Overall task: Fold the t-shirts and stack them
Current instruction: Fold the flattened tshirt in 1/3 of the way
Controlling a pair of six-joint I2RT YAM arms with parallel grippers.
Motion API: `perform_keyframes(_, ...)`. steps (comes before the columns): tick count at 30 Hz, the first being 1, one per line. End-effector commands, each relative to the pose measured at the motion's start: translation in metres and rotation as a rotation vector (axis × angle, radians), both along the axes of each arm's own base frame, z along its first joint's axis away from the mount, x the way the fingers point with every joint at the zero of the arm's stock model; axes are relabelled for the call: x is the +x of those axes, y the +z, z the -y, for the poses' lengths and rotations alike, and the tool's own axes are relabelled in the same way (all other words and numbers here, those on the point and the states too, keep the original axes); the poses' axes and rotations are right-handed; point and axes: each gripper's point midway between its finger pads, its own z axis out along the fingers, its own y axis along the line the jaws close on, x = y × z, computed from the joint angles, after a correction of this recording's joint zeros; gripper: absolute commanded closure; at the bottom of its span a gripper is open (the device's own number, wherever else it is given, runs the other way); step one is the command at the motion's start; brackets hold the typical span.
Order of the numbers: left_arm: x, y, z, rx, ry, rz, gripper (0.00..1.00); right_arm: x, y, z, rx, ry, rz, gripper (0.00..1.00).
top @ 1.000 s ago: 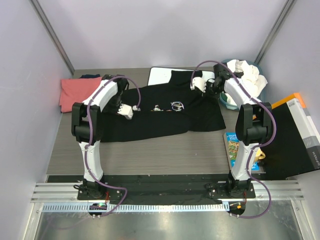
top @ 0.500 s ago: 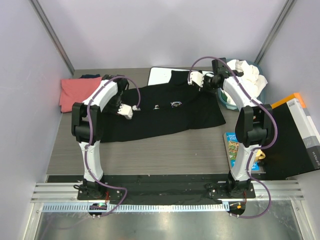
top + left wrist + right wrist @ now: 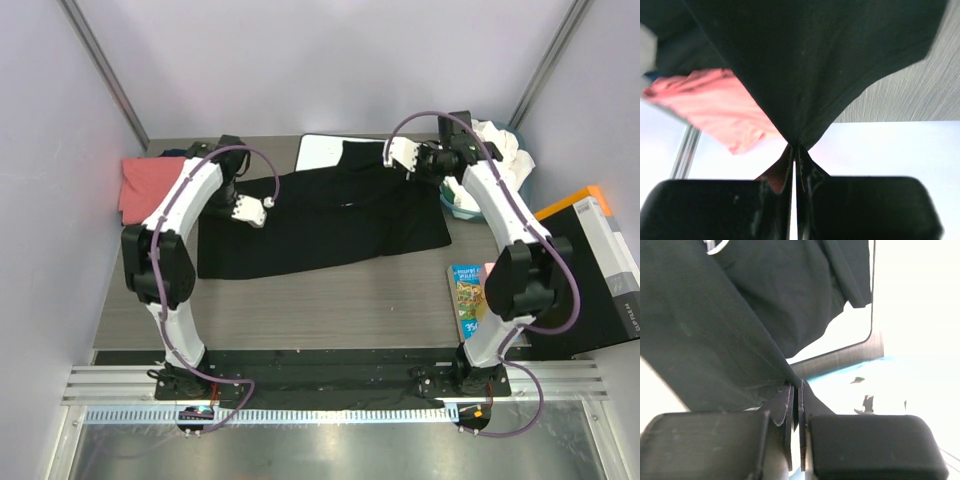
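Observation:
The black t-shirt (image 3: 320, 225) lies spread across the middle of the table, a fold across its middle lifted and its print hidden. My left gripper (image 3: 262, 205) is shut on the fold's left end; the left wrist view shows the black cloth (image 3: 805, 65) pinched between the fingertips (image 3: 807, 160). My right gripper (image 3: 392, 155) is shut on the fold's right end; the right wrist view shows the black cloth (image 3: 730, 330) in the jaws. A coral-pink t-shirt (image 3: 148, 185) lies at the far left and shows in the left wrist view (image 3: 710, 100). White t-shirts (image 3: 495, 150) are heaped in a basin at the far right.
A flat white board with black rim (image 3: 320, 152) lies under the far part of the black shirt. A teal basin (image 3: 458, 205) holds the white heap. A colourful book (image 3: 468, 295) and a black-and-orange box (image 3: 590, 270) lie at the right.
Both grippers have lifted the shirt's middle fold higher. The print on the shirt's front has gone out of sight under the raised fold.

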Motion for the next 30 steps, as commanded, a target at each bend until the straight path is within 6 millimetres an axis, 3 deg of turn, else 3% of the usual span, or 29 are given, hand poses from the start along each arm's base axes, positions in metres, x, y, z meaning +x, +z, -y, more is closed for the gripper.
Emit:
perform_keyframes(1, -0.095, 0.033, -0.005, -0.043, 0.021, -0.233, 1.0, -0.047, 0.03, 0.0, 0.016, 0.032, 0.024, 0.99)
perform_keyframes(2, -0.107, 0.038, -0.006, -0.057, 0.025, -0.218, 1.0, -0.058, 0.02, 0.002, 0.01, 0.034, -0.002, 0.99)
perform_keyframes(3, -0.113, 0.039, -0.006, -0.066, 0.023, -0.218, 1.0, -0.069, 0.031, 0.003, 0.015, 0.036, 0.026, 0.99)
perform_keyframes(6, -0.14, 0.042, -0.009, -0.087, 0.03, -0.211, 1.0, -0.093, 0.022, 0.005, 0.016, 0.037, -0.001, 0.99)
perform_keyframes(10, -0.175, 0.042, -0.013, -0.09, 0.018, -0.202, 1.0, -0.124, 0.028, 0.006, 0.033, 0.043, 0.013, 0.99)
perform_keyframes(20, -0.237, 0.032, -0.023, -0.119, -0.059, -0.163, 1.0, -0.176, 0.028, 0.009, 0.036, 0.081, 0.009, 0.99)
perform_keyframes(23, -0.249, 0.024, -0.029, -0.098, -0.079, -0.176, 1.0, -0.174, 0.029, 0.01, 0.041, 0.071, 0.033, 0.99)
perform_keyframes(26, -0.255, 0.016, -0.035, -0.064, -0.105, -0.212, 1.0, -0.159, 0.032, 0.01, 0.042, 0.054, 0.072, 0.99)
perform_keyframes(30, -0.252, 0.008, -0.029, -0.084, -0.098, -0.248, 1.0, -0.129, 0.031, 0.008, 0.039, 0.038, 0.101, 0.99)
